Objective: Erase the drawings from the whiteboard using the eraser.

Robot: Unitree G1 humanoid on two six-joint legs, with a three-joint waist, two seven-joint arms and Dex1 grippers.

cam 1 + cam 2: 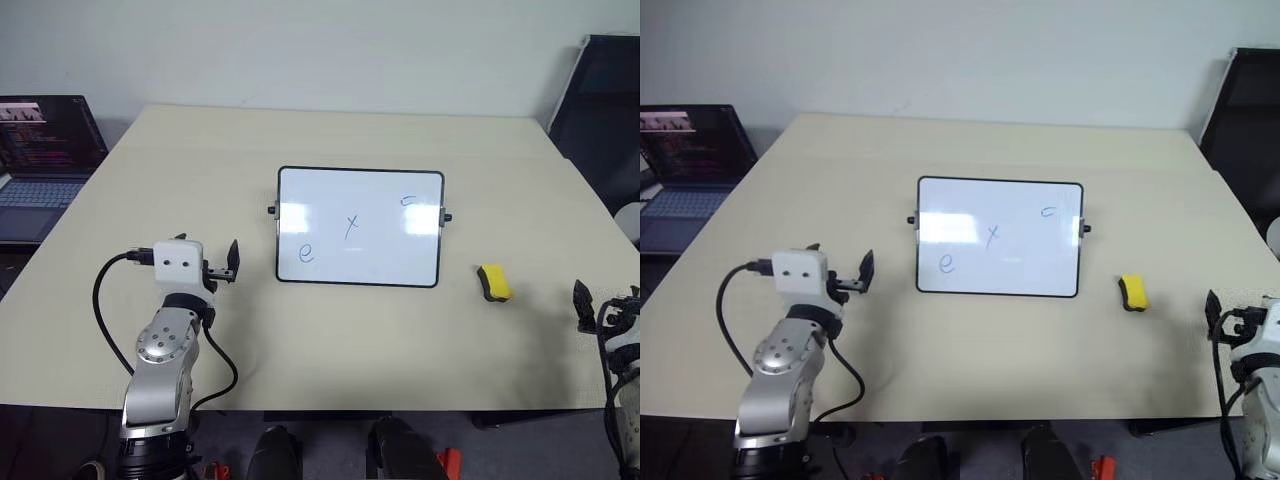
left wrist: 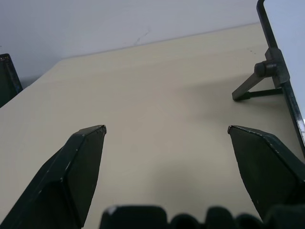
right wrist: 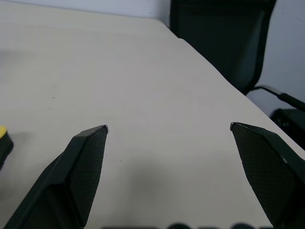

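An office: a beige desk [image 1: 330, 330], an open laptop [image 1: 45, 160] and a black chair [image 1: 600, 110].

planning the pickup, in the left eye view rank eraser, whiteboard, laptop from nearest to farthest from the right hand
1. The eraser, on the table just left of the right hand.
2. The whiteboard, propped mid-table, beyond the eraser.
3. The laptop, off the table's far left edge.

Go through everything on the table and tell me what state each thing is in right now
whiteboard: propped on its stand, drawings unerased
eraser: lying on the table, untouched
left gripper: open, empty
right gripper: open, empty
laptop: open, screen lit
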